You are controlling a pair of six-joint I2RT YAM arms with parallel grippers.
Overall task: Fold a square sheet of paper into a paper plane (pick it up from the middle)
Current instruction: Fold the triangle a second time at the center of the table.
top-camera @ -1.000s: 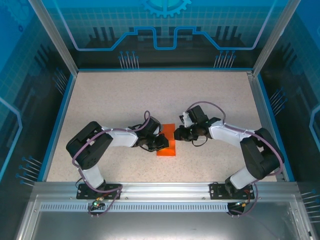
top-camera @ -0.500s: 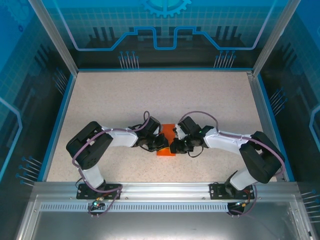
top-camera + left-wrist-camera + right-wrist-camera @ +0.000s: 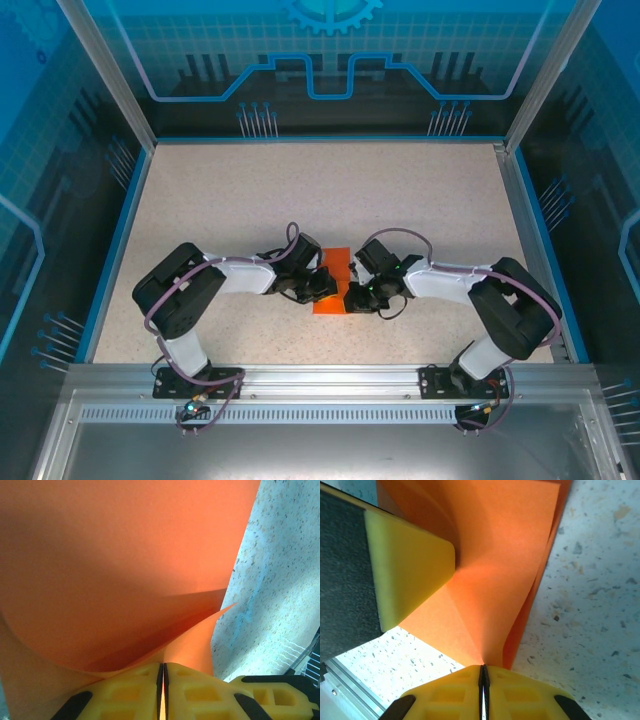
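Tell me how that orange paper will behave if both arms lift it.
Probably floppy: the orange paper bows into a curve above where the left fingers pinch it. Likely easily creased; a soft fold line runs up from the right fingers.

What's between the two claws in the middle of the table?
The orange square sheet of paper spans the gap; the left gripper and right gripper each pinch it. The top view shows it.

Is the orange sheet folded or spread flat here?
Folded, loosely: the square sheet of paper shows overlapping layers curving apart, pinched by the left gripper and right gripper.
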